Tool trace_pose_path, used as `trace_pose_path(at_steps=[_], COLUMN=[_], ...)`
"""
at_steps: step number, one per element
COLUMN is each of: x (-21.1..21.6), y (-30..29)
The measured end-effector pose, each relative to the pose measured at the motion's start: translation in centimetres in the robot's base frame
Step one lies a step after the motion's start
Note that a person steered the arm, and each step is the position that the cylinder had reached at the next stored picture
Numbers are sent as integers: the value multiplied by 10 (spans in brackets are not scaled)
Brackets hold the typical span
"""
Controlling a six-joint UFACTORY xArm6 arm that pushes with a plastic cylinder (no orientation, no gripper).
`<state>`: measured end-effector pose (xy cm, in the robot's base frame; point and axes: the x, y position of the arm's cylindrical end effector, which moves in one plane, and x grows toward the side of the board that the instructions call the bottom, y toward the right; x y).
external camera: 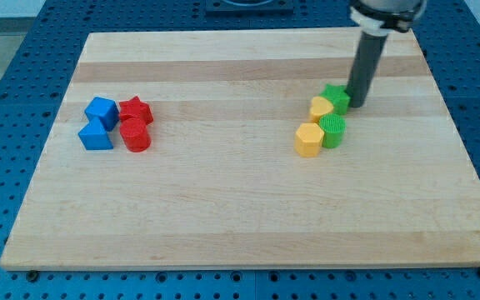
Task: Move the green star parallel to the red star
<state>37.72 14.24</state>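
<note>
The green star [336, 97] lies in the view's right half, at the top of a tight cluster. My tip [357, 105] stands right against the green star's right side, touching or nearly touching it. The red star [136, 109] lies far off at the view's left, at about the same height in the view. A yellow block [321, 107] touches the green star on its lower left.
A green cylinder [333, 131] and a yellow hexagonal block [308, 139] sit just below the green star. By the red star are a red cylinder [135, 134], a blue cube-like block [101, 111] and a blue block [96, 136]. All rest on the wooden board [240, 208].
</note>
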Motion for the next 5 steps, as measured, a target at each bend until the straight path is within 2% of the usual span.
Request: trace_pose_path(at_steps=[2,3,4,5], x=[3,3,3,3], y=[-65,-80,-63,-7])
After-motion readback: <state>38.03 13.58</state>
